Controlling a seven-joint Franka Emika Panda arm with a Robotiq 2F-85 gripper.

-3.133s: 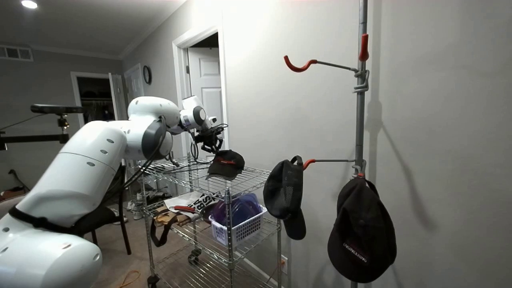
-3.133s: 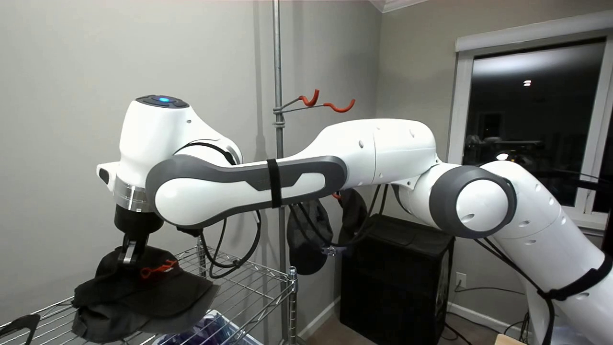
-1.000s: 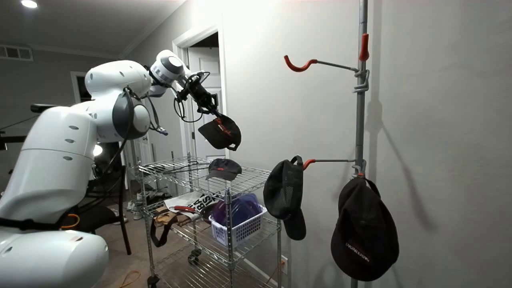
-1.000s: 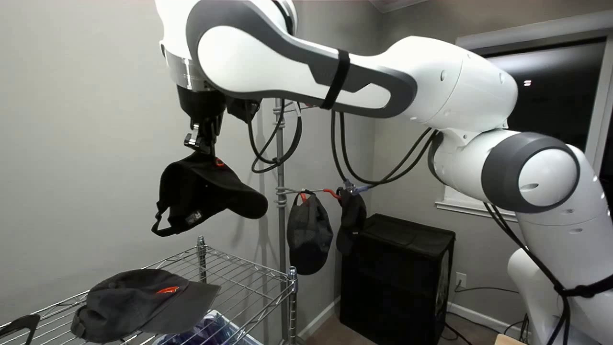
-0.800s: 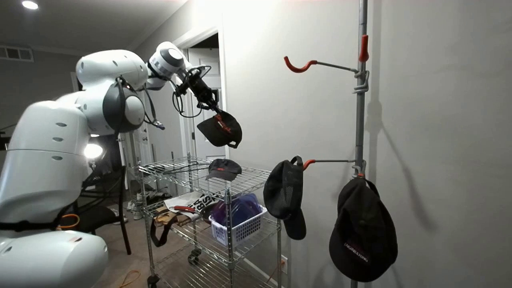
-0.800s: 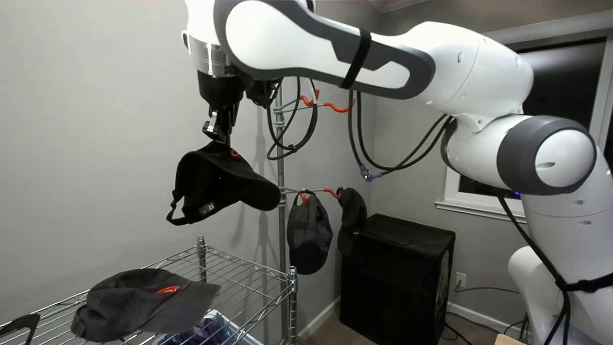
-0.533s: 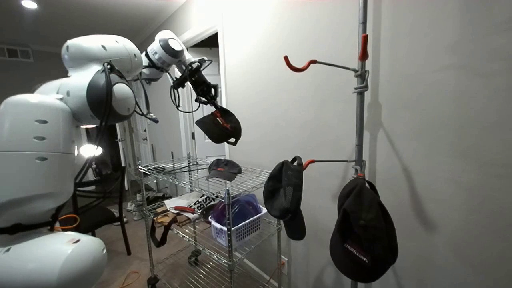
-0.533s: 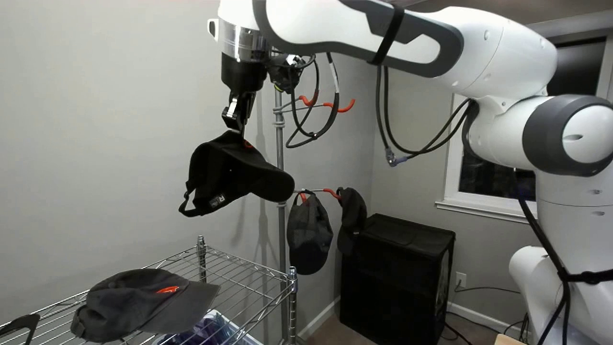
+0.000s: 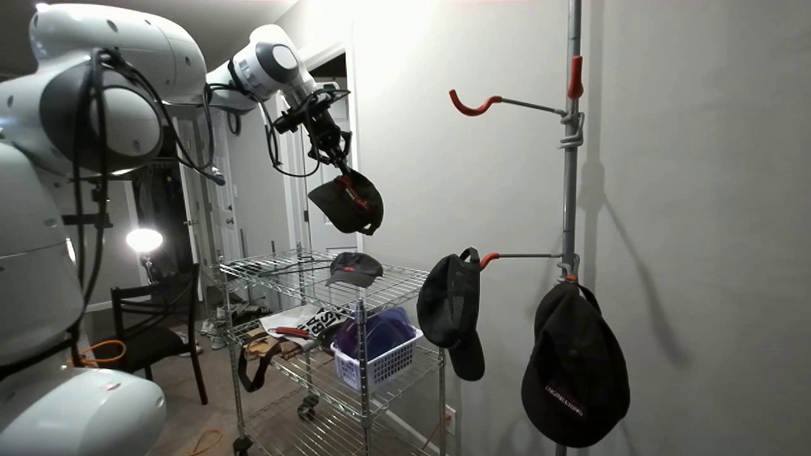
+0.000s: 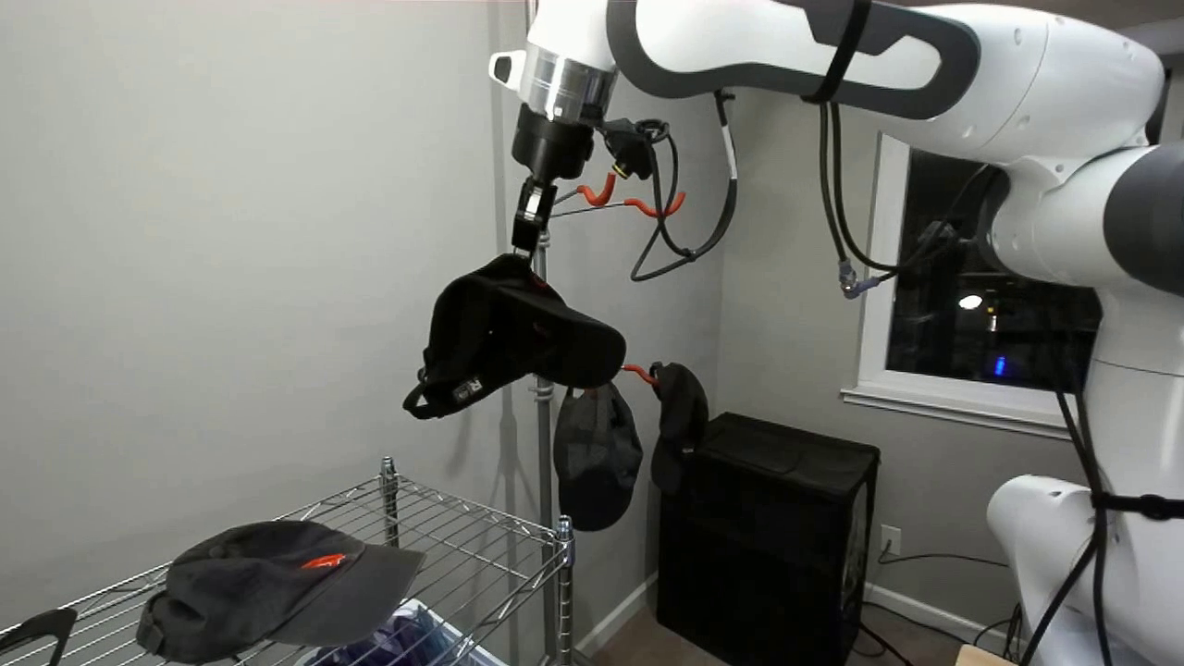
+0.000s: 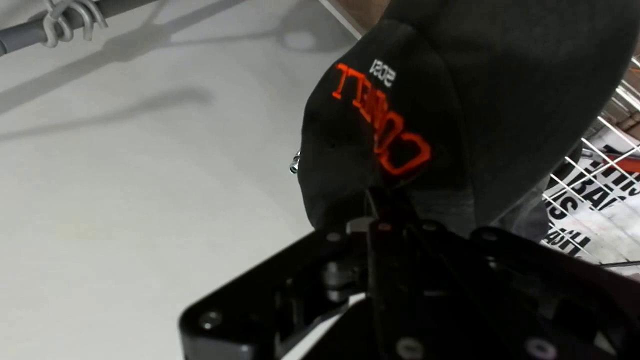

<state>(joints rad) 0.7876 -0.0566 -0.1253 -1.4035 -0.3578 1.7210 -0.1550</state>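
Observation:
A black cap (image 10: 518,324) with red lettering hangs tilted in the air, pinched near the front of its crown by my gripper (image 10: 524,252). In the wrist view the fingers meet on the fabric of this cap (image 11: 340,135), just beside the red letters; the fingertips are dark and partly lost against it. Below, a dark grey cap (image 9: 355,268) rests on the top wire shelf (image 9: 399,278), well apart from the held one. Two more dark caps hang from the pole's lower hooks: a mesh-backed cap (image 9: 448,304) and a cap with white lettering (image 9: 573,373).
A metal pole (image 9: 571,190) stands by the wall, bearing upper red-tipped hooks (image 9: 472,107) with no cap on them. On the cart's lower shelf are a white basket (image 9: 380,364) and a cloth bag. A black box (image 10: 768,536) stands beyond the pole.
The black cap has risen off the grey cap in my gripper. In the last second it has moved further up and toward the pole, its tilt changing slightly; the grey cap stayed put.

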